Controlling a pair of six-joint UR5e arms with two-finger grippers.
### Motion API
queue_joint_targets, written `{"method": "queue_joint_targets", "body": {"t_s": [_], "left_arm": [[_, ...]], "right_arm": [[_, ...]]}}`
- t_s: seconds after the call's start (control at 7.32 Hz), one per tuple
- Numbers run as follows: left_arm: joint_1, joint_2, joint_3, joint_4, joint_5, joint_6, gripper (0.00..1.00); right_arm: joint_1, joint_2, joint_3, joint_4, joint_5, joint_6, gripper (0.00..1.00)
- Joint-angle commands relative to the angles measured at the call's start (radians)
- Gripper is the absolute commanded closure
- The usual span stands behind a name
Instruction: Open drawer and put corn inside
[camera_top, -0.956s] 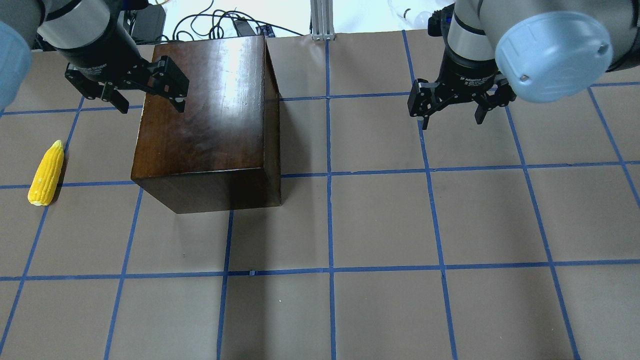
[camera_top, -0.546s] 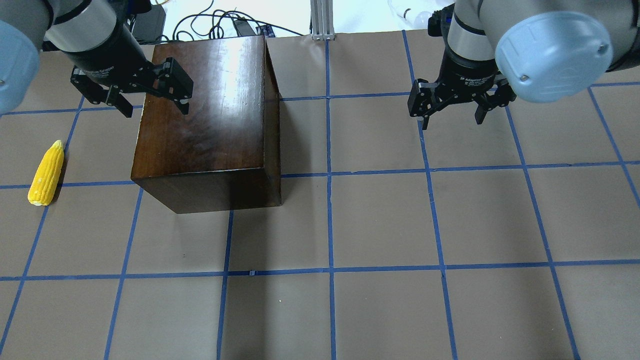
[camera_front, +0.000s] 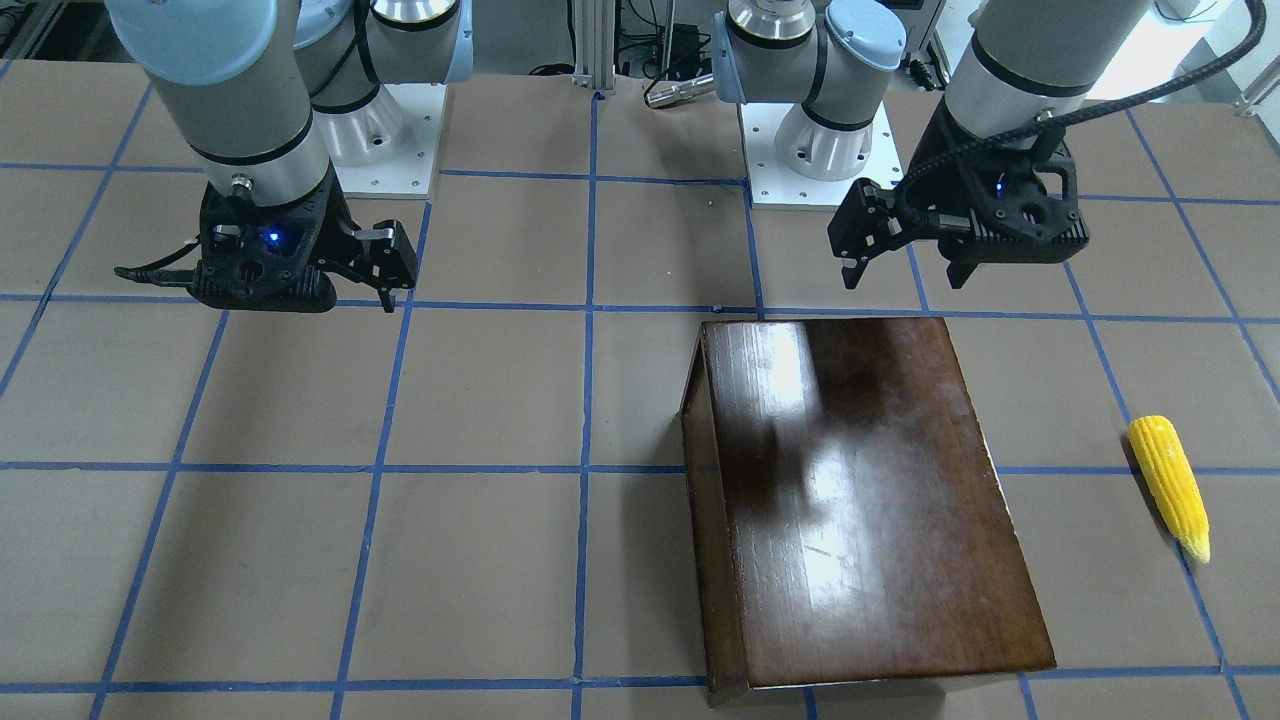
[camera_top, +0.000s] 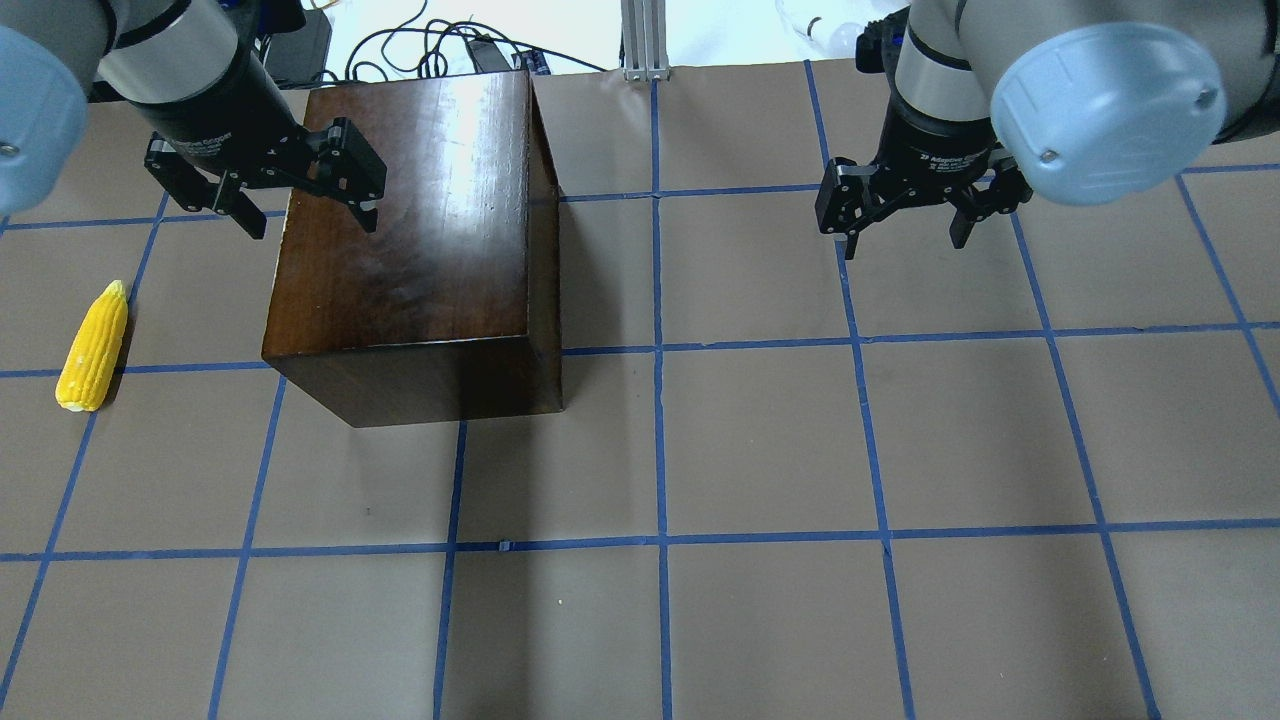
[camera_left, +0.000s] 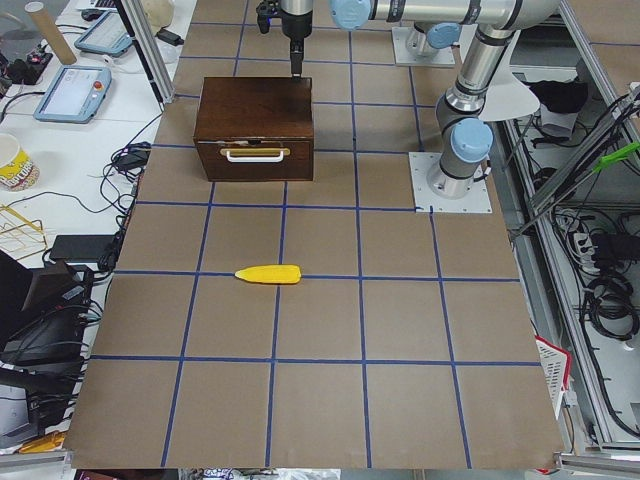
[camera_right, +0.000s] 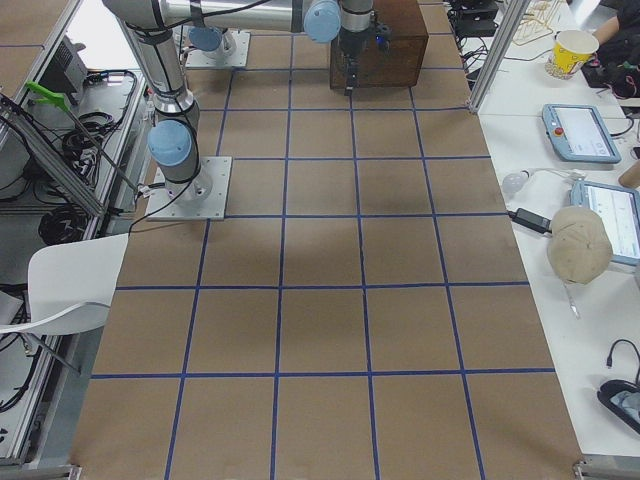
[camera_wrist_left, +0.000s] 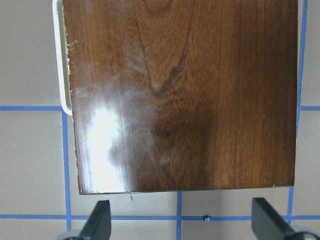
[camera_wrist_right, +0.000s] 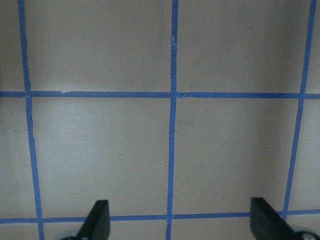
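The glossy dark brown box (camera_top: 420, 230) stands on the table's left half, on the right in the front view (camera_front: 860, 500). The drawer (camera_left: 250, 157) is shut; its dark front with a white handle (camera_wrist_left: 61, 65) faces the robot's left. The yellow corn (camera_top: 92, 348) lies on the table left of the box, apart from it, right of it in the front view (camera_front: 1170, 487) and in front of it in the left view (camera_left: 268, 274). My left gripper (camera_top: 305, 212) is open and empty, hovering over the box's edge on the robot's side (camera_wrist_left: 182, 226). My right gripper (camera_top: 905, 240) is open and empty above bare table (camera_wrist_right: 182, 226).
The table (camera_top: 760, 450) is brown paper with a blue tape grid. Cables and an aluminium post (camera_top: 640, 40) lie beyond its edge. Both arm bases (camera_front: 820, 150) are bolted at the robot's side.
My left gripper has shifted slightly right over the box's corner and turned a little. The right arm, box and corn have not moved.
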Motion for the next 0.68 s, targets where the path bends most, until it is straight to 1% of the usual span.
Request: {"method": "queue_joint_targets", "body": {"t_s": [0.0, 0.14, 0.27, 0.41, 0.55], "left_arm": [[0.075, -0.083, 0.075, 0.001, -0.011, 0.015, 0.0], [0.107, -0.133, 0.143, -0.011, -0.009, 0.026, 0.0], [0.144, -0.167, 0.187, -0.028, -0.009, 0.035, 0.0], [0.195, -0.184, 0.195, -0.037, -0.046, 0.059, 0.0], [0.262, -0.191, 0.186, -0.04, -0.107, 0.107, 0.0]], "right_arm": [[0.0, 0.0, -0.002, 0.0, 0.0, 0.0, 0.0], [0.0, 0.0, 0.0, 0.0, 0.0, 0.0, 0.0], [0.0, 0.0, 0.0, -0.002, 0.0, 0.0, 0.0], [0.0, 0.0, 0.0, -0.002, 0.0, 0.0, 0.0], [0.0, 0.0, 0.0, -0.002, 0.0, 0.0, 0.0]]}}
